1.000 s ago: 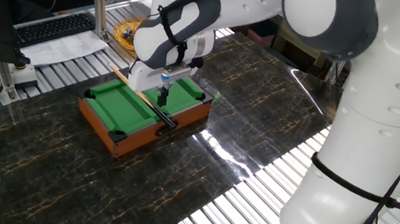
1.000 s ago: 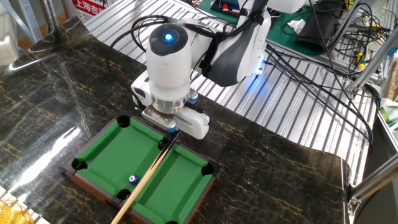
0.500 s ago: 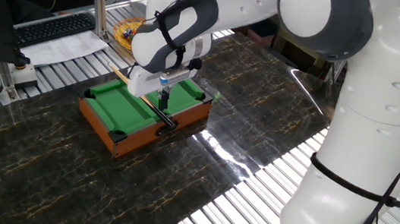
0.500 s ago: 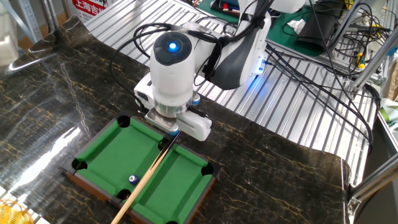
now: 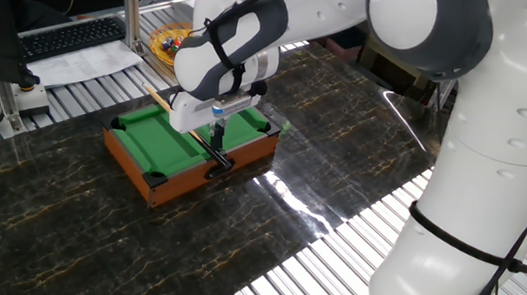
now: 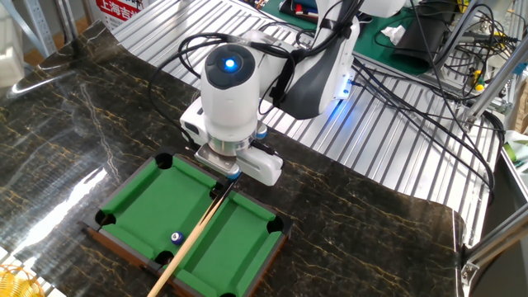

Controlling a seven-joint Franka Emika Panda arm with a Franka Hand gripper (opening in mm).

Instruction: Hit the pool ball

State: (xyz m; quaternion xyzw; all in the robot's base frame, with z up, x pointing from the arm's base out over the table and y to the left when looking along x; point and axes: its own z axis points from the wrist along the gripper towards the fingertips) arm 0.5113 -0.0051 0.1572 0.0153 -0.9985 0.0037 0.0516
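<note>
Pool ball (image 6: 176, 238), tiny, round, dark blue with a pale spot, sits on the green felt near the middle of one long side of the mini pool table (image 6: 128, 190), just beside the long wooden cue (image 6: 191, 243) that lies slanted across the cloth. The table is a small rectangle with an orange-brown wooden frame and black corner pockets, set on a glossy dark marble-look tabletop (image 6: 74, 140) streaked with pale veins. Over at the opposite long side of the felt hangs the gripper (image 6: 223, 183), its dark fingers pinching the cue's upper end; the glossy white wrist with a blue light looms above it. So the ball is well apart from the jaws, down the cue's length, close to the side rail and its middle pocket. Open felt spreads on both sides of the cue. Ribbed metal slats border the marble. In one fixed view the ball is hidden behind the arm.
</note>
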